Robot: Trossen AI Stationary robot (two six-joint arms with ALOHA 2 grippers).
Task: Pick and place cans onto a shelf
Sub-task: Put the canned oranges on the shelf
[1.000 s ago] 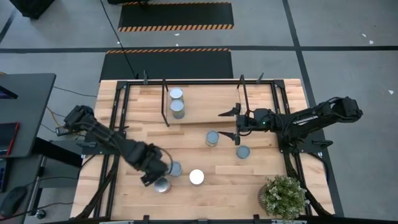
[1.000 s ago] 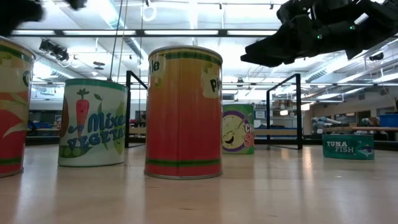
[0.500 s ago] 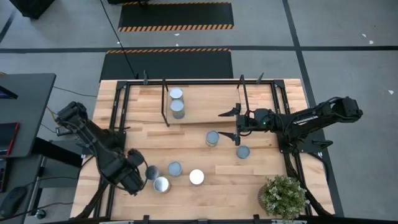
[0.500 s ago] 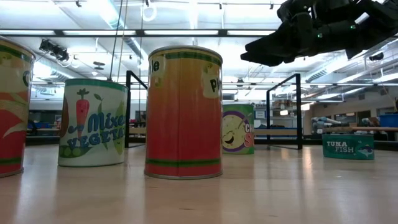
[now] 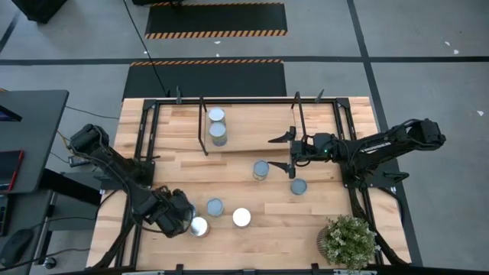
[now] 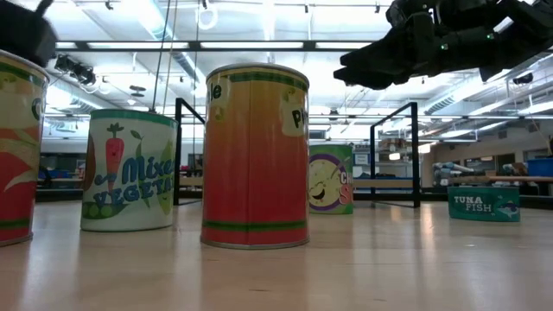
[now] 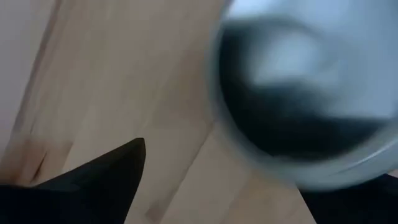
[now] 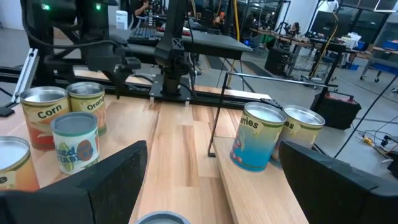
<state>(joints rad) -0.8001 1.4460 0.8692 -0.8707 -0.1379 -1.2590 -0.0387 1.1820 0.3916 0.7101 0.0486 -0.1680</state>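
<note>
Several cans stand upright on the table: one with a silver top (image 5: 199, 226) at the near left, a bluish one (image 5: 215, 207), a white-topped one (image 5: 241, 218), then two more (image 5: 260, 169) (image 5: 298, 186). Two cans (image 5: 217, 115) (image 5: 218, 131) stand on the shelf (image 5: 256, 126). My left gripper (image 5: 183, 220) is open and points down, close on the left of another can, whose top fills the wrist view ahead of one finger (image 7: 106, 180). My right gripper (image 5: 284, 153) hangs open and level by the shelf's right end.
A bushy potted plant (image 5: 349, 241) stands at the near right corner. The shelf's black rod frame (image 5: 298, 122) rises beside my right gripper. The low view shows the near cans (image 6: 255, 155) (image 6: 130, 168) in a row, with bare wood in front of them.
My left gripper has swung from above the near cans toward the table's left edge, then come back toward the silver-topped can. It has sunk lower and tipped to point more steeply down, staying open. No can has moved.
</note>
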